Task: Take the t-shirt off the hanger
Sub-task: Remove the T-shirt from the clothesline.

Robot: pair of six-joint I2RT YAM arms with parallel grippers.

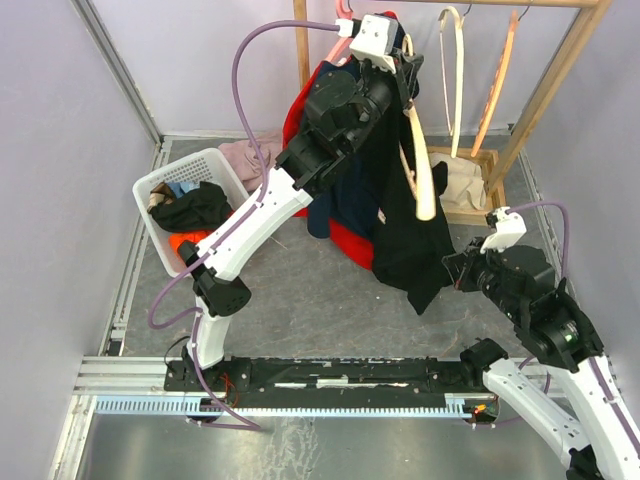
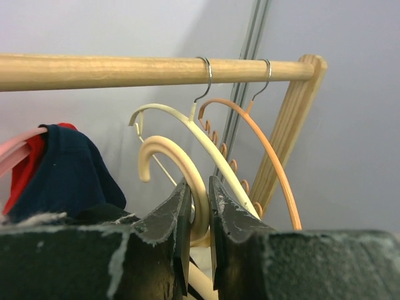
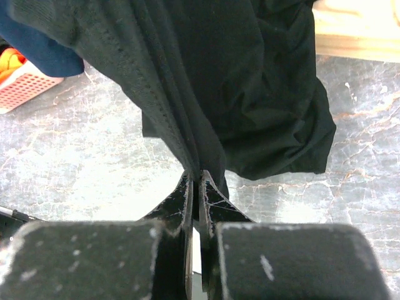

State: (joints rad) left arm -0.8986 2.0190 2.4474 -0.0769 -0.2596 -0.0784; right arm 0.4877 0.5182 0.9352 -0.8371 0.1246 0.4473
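The left claw (image 2: 199, 195) is squeezing the cream hanger (image 2: 184, 161), held up just under the wooden rail (image 2: 94, 70). The right claw (image 3: 200, 182) is pinched tight on the bottom edge of the black t-shirt (image 3: 250, 81), which hangs down from that hanger.

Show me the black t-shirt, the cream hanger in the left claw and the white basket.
black t-shirt (image 3: 250, 94), right wrist view, middle of the hanging cloth.
cream hanger (image 2: 165, 145), left wrist view, top of its curved hook.
white basket (image 1: 178, 167), top view, far rim.
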